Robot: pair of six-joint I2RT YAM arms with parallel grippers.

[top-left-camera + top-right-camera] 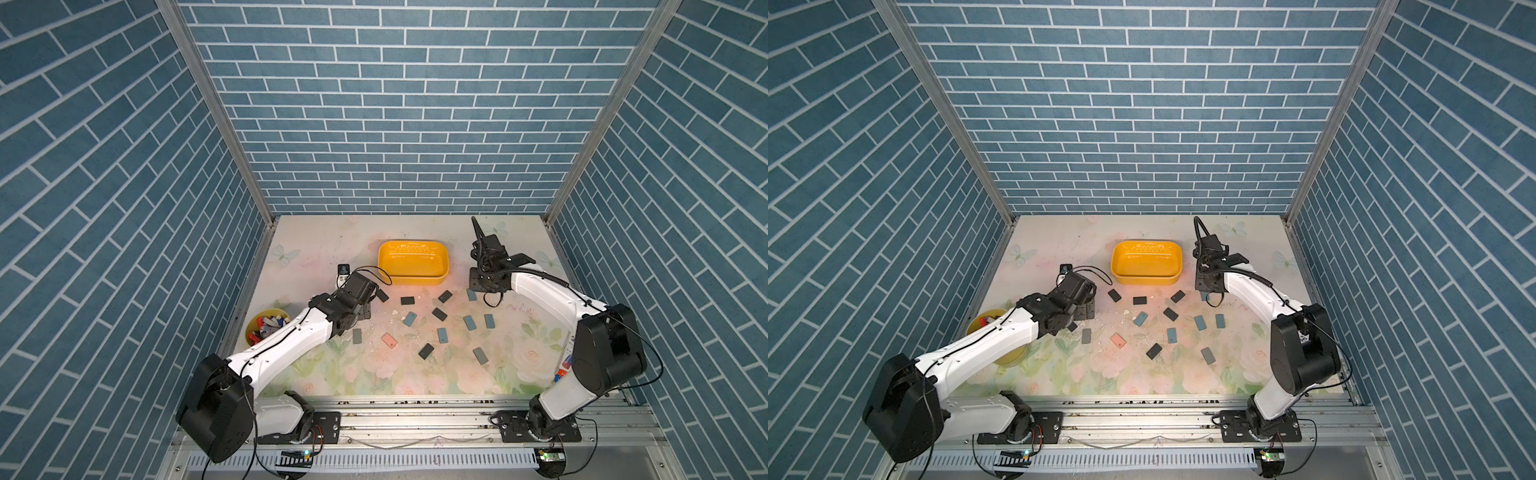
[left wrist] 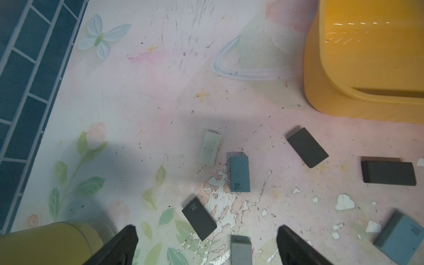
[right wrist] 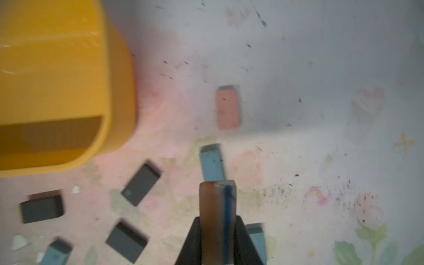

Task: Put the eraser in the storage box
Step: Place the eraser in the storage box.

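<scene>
Gripping a worn eraser (image 3: 216, 199) streaked orange and blue, my right gripper (image 3: 216, 220) is clamped on it over the floral mat (image 3: 298, 160), just beside the yellow storage box (image 3: 57, 68), not inside. My left gripper (image 2: 206, 227) gapes wide over scattered erasers (image 2: 239, 174), holding nothing.

My worktop (image 1: 316, 245), flower-printed. Centre, toward its far edge: yellow storage box (image 1: 413, 280). At its left edge: yellow bowl of small red, white and dark things. Between box and near edge, lying flat and apart: black erasers (image 1: 407, 300), blue erasers (image 1: 469, 323), one pink eraser (image 1: 390, 340). White crumbs (image 2: 344, 202) lie among them.
</scene>
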